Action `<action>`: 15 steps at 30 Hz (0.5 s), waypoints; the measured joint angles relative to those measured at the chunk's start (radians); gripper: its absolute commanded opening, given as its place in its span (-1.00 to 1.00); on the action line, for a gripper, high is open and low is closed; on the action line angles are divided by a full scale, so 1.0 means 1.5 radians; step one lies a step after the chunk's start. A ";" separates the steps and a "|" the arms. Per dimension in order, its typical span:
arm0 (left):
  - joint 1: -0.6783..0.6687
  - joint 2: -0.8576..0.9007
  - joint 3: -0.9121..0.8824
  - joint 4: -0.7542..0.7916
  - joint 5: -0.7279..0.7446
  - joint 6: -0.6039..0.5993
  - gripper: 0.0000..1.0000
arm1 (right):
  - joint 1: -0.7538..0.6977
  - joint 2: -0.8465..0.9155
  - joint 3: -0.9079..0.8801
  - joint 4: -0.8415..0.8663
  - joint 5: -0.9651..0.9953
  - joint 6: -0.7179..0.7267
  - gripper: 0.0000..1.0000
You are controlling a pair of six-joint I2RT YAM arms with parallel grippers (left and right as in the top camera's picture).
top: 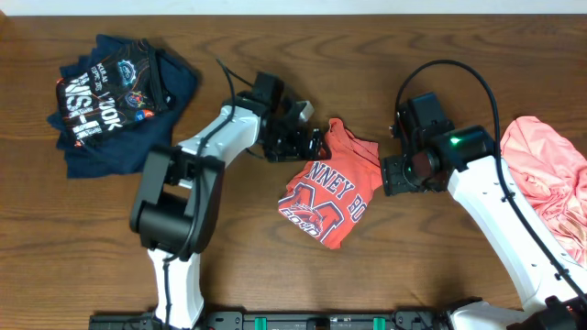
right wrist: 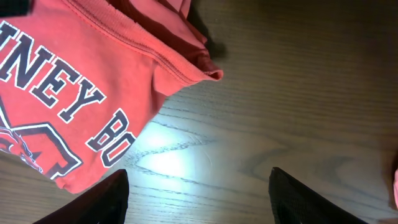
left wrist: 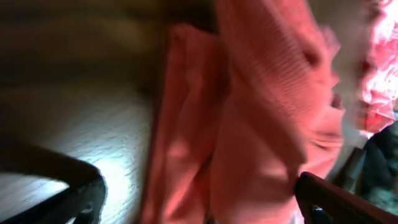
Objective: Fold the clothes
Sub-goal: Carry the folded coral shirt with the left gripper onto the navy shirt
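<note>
A coral-red T-shirt [top: 330,188] with navy-and-white lettering lies folded at the table's middle. My left gripper [top: 312,142] is at its upper left corner, jaws open wide, and coral fabric [left wrist: 249,124] fills the space between its dark fingers [left wrist: 81,199] without being pinched. My right gripper [top: 393,176] is just off the shirt's right edge. It is open, with only bare wood between its fingers [right wrist: 311,199], and the shirt's printed chest [right wrist: 93,81] lies to its left. A crumpled salmon-pink T-shirt [top: 550,174] lies at the far right.
A folded navy T-shirt [top: 115,101] with a printed graphic sits at the back left. The wooden table [top: 275,266] shows bare in front of the coral shirt. The right arm's white link [top: 514,238] runs beside the pink shirt.
</note>
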 measured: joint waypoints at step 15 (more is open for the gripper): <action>-0.056 0.060 0.005 0.013 0.087 -0.005 -0.88 | 0.000 0.000 0.000 -0.007 -0.002 0.000 0.35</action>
